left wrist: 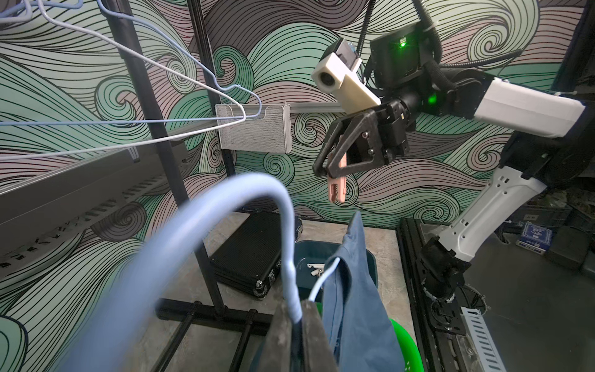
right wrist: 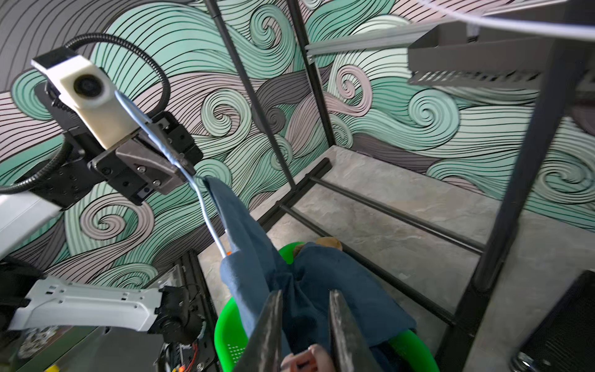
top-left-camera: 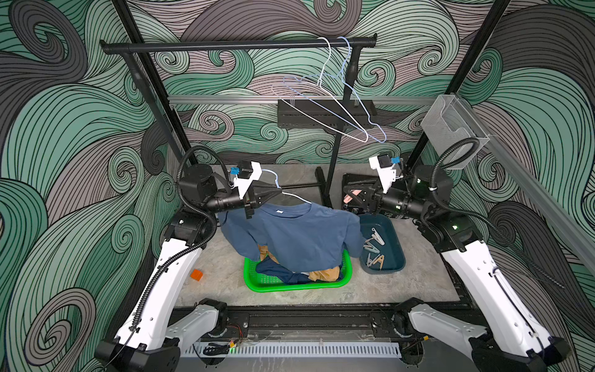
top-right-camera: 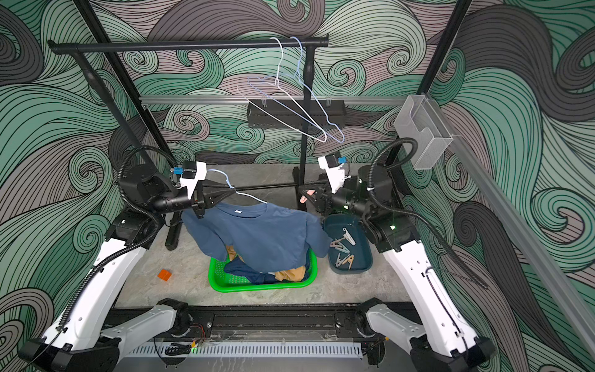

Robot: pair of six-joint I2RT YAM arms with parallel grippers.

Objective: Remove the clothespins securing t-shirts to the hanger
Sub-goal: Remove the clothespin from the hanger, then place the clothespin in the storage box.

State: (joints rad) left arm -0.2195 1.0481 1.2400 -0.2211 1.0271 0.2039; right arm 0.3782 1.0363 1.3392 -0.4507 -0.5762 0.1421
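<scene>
The right hand [top-left-camera: 350,199], closed on a pink pin [left wrist: 338,188], seems short of the bin [top-left-camera: 394,235], so letting go here could drop the pin on the bench [top-left-camera: 222,270]. The left hand [top-left-camera: 279,193], clamped tight on a hanger [top-left-camera: 297,198], carries a blue shirt [top-left-camera: 302,238] with no pin visible, which may slide off beside the basket [top-left-camera: 347,277]. I count six pins, about five binned [top-left-camera: 373,248]; three shirts, navy [top-left-camera: 277,272] and tan [top-left-camera: 323,273] basketed; and three hangers, two bare [top-left-camera: 322,106].

Bright and even, hardly any shadows on the tabletop [top-left-camera: 418,283]. Heavy fisheye warp at the edges. Totally out of focus on the close-up hanger hook [left wrist: 244,185].
</scene>
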